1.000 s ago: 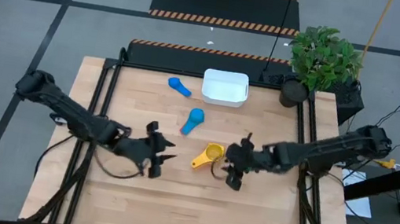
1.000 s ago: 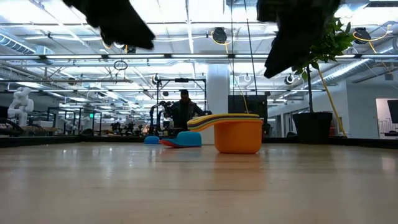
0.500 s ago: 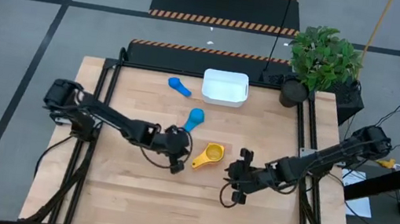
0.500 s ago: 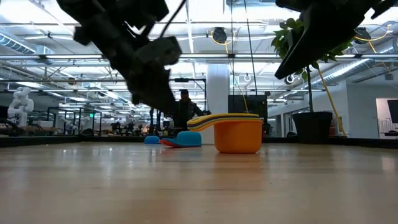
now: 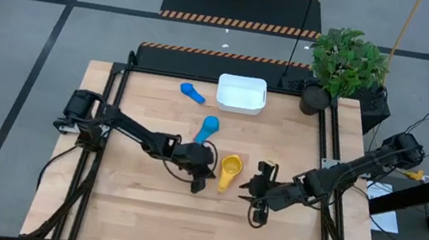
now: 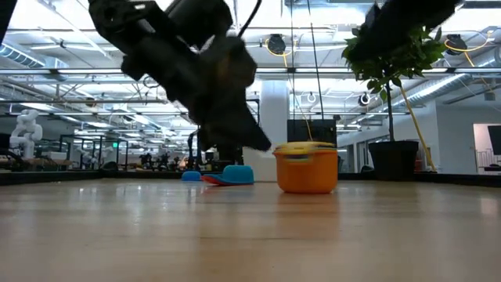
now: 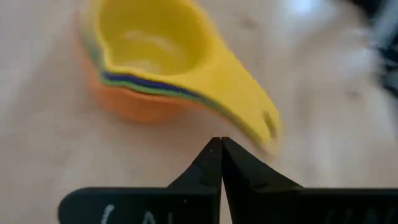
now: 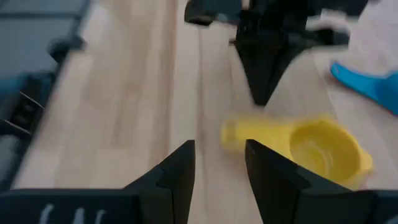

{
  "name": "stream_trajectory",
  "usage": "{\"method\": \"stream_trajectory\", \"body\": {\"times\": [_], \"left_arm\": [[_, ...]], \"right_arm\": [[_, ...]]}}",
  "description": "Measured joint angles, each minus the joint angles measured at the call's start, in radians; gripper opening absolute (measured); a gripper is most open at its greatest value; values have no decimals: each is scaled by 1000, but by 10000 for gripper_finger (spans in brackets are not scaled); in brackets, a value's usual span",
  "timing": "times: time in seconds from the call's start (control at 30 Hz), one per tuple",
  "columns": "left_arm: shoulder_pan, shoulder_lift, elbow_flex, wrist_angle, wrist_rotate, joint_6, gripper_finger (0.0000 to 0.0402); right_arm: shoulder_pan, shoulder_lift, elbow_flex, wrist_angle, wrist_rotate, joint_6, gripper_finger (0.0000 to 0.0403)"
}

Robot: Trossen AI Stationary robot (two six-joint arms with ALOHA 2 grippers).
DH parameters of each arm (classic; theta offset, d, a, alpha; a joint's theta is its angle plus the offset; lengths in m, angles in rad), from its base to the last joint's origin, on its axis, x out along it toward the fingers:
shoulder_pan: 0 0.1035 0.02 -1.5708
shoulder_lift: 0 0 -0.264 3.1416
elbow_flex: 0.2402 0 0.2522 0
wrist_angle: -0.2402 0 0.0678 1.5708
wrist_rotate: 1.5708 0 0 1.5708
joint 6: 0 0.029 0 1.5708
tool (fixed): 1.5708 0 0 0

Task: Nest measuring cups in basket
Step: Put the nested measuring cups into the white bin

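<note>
A nested stack of measuring cups [image 5: 231, 170], yellow inside and orange outside [image 7: 134, 102], stands upright on the table's middle. Its handles [image 7: 249, 115] point toward the near edge. My left gripper [image 5: 201, 174] is shut, and its tips [image 7: 221, 144] are just left of those handles. My right gripper [image 5: 255, 196] hovers open to the stack's right, nothing between its fingers [image 8: 217, 163]. A light blue cup [image 5: 209, 128] and a dark blue cup [image 5: 193, 93] lie loose farther back. The white basket [image 5: 241, 93] sits at the far edge. My left gripper's shut fingertips [image 7: 211, 155] stand right at the side of the stack's yellow handle [image 7: 264, 127], slanting down from the table's left. I cannot tell whether they touch it. The stack rests on its orange base on the table.
A potted plant [image 5: 344, 64] stands on the table's far right corner. Bare wood lies along the near half of the table [image 5: 181, 226]. A person shows far behind the table in the low view [image 6: 227, 145].
My left gripper has swept toward the table's right to the stack and has shut. The stack has turned about: its handles swung from pointing near-left to pointing at the near edge. My right gripper has drawn back a little toward the near edge, still open.
</note>
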Motion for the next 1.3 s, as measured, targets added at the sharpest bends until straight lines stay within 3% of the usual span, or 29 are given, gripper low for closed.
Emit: {"method": "stream_trajectory", "body": {"times": [0.2, 0.43, 0.57, 0.67, 0.83, 1.03, 1.17, 1.3], "left_arm": [[-30, 18, 30, 41, 157, 48, 17], [-33, -7, 33, 33, 188, 44, 4], [-31, -68, 31, -63, 184, 82, 10], [-31, -146, 31, -200, 128, 145, 17], [-39, -268, 30, -395, -69, 183, 8], [-45, -389, 28, -573, -302, 161, 11], [-39, -439, 22, -655, -406, 97, 30], [-35, -473, 22, -709, -472, 43, 35]], "right_arm": [[24, -10, 1, 87, 8, -28, 135], [49, -8, 0, 26, 180, 87, 135], [53, 34, 0, -60, 182, 225, 135], [53, 90, 0, -63, 118, 339, 140], [80, 184, 0, 38, 1, 386, 181], [87, 234, 0, 1, 140, 634, 232], [83, 288, 3, 32, 212, 785, 238], [73, 370, 42, -11, 206, 877, 238]]}}
